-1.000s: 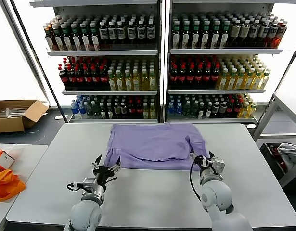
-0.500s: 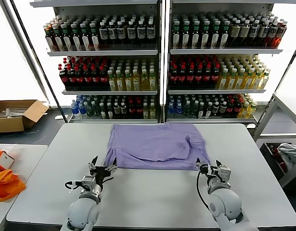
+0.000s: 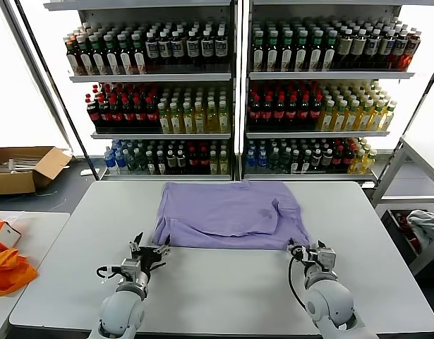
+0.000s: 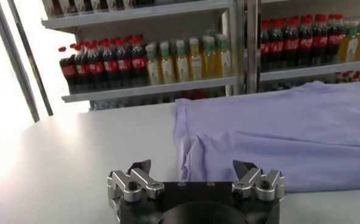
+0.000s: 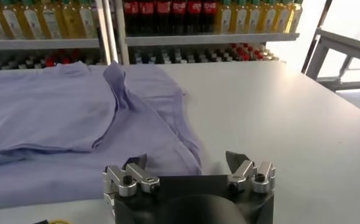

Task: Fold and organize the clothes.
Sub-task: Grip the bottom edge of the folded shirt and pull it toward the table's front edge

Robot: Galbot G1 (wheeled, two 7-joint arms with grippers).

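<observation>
Both the left gripper [image 3: 147, 253] and right gripper [image 3: 308, 251] stand wide open, empty. Just ahead of them lies the lavender T-shirt [image 3: 227, 214], its printed graphic hidden.

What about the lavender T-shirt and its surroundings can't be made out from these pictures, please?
- T-shirt: printed graphic unseen in every view; plain side up.
- Sleeve under the folded flap: covered by fabric.
- Bottle labels, head view: too small.
- Whitish cloth bundle, head view: cut off by the edge.
</observation>
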